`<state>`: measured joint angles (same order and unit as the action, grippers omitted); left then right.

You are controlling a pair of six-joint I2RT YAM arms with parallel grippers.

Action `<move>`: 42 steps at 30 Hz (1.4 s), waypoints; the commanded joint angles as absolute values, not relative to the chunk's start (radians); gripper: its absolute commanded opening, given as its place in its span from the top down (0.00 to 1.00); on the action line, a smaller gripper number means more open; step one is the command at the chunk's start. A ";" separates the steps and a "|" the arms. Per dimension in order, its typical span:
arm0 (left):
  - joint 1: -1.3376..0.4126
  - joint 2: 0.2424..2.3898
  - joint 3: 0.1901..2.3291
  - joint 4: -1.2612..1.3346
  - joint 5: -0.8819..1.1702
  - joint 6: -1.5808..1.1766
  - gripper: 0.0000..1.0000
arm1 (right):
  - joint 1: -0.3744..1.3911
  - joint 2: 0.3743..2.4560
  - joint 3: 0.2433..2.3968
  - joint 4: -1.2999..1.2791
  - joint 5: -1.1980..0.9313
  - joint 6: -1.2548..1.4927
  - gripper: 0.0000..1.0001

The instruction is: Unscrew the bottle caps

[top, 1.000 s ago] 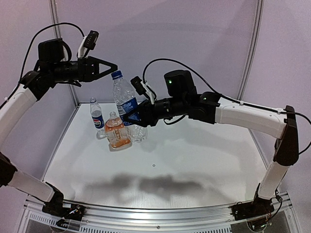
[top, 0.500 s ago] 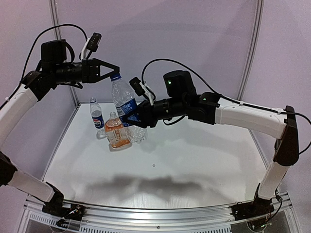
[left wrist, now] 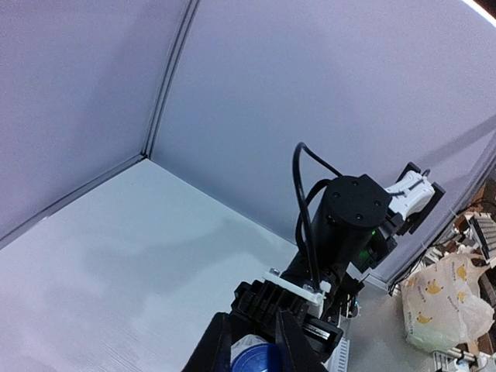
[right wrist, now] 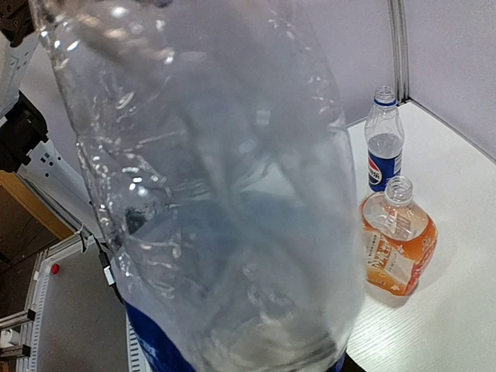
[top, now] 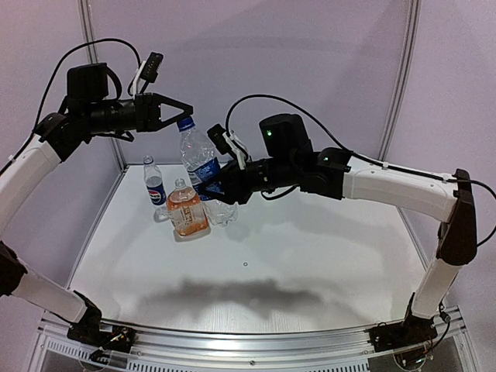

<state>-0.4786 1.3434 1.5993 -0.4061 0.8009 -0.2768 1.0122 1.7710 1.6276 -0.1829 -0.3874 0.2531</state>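
**Entry: blue cap [top: 185, 122].** It is seated on the neck of the tall clear bottle [top: 199, 155].

- **Axis:** in the top view the bottle's long axis is tilted, cap end toward 11 o'clock and base toward 5 o'clock.
- **Left pincer [top: 184, 111]:** it is open around the cap, reaching in from 9 o'clock.
- **Right pincer [top: 211, 184]:** it is grasping the bottle's body at the blue label, at 5 o'clock of the cap.
- **On the table [top: 310, 256]:** a small blue-labelled bottle [top: 155, 184] and an orange-labelled bottle [top: 187, 211] stand upright, just beside each other.
- **Left wrist view only:** the cap's blue top sits between the dark fingers.
- **Right wrist view only:** both standing bottles have open necks. The clear bottle wall fills the frame and hides this pincer's fingers.
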 commanded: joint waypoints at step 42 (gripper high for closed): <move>-0.520 1.339 1.641 -0.467 0.693 -0.271 0.55 | 1.019 1.761 1.684 -0.187 -0.336 0.236 0.65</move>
<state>-0.5140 1.3346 1.6463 -0.4679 0.6971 -0.2760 1.0122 1.7714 1.6726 -0.2028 -0.3283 0.2218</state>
